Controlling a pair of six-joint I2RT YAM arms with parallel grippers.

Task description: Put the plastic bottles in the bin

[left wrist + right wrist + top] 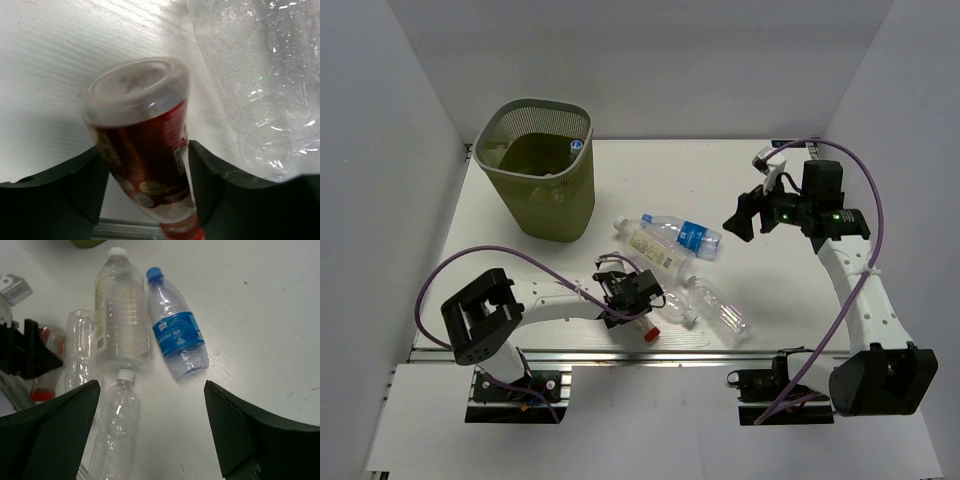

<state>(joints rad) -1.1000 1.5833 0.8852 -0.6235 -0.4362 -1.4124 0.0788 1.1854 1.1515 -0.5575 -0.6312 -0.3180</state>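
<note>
L end effector (146, 152) round red-label bottle (137, 110); still closing

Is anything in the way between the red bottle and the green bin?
Nothing visible. The red bottle sits between the fingers of the left gripper, and only bare table lies from there to the bin.

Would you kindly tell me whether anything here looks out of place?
Nothing looks spilled. The clear plastic bottles lie scattered on their sides mid-table, the red-labelled plastic bottle between the jaws of the left gripper; the olive-green mesh bin stands upright.
</note>
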